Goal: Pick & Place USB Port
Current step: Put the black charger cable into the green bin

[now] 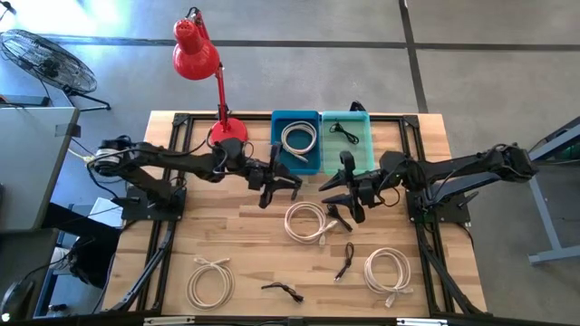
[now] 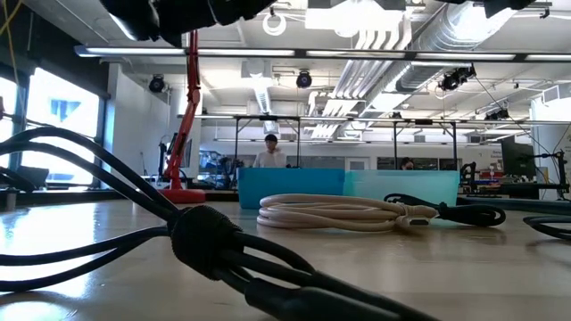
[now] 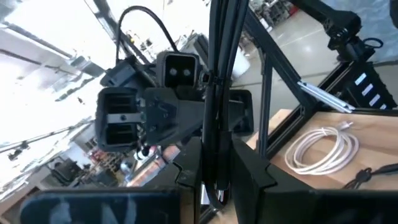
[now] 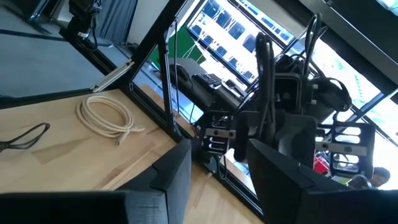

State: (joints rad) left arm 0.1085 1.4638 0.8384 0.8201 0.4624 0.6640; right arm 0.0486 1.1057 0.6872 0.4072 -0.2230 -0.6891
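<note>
- A thin black cable [image 3: 219,93], slick and doubled over, hangs pinched between the left gripper [image 1: 272,181] fingers above the wooden table [image 1: 245,244], just in front of the blue bin [image 1: 296,140].
- A cream cable coil [image 1: 306,221] lies between the arms.
- The right gripper [image 1: 349,195] hovers beside the teal bin [image 1: 348,136], fingers spread with nothing in them.

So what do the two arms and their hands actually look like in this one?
Both arms are black, built of slim jointed segments on black frame bases bolted to the wooden table. The left hand and right hand each end in two flat, dark, blocky fingers. Black cables run along the arms, and each wrist carries a small boxy camera. No markings are legible.
</note>
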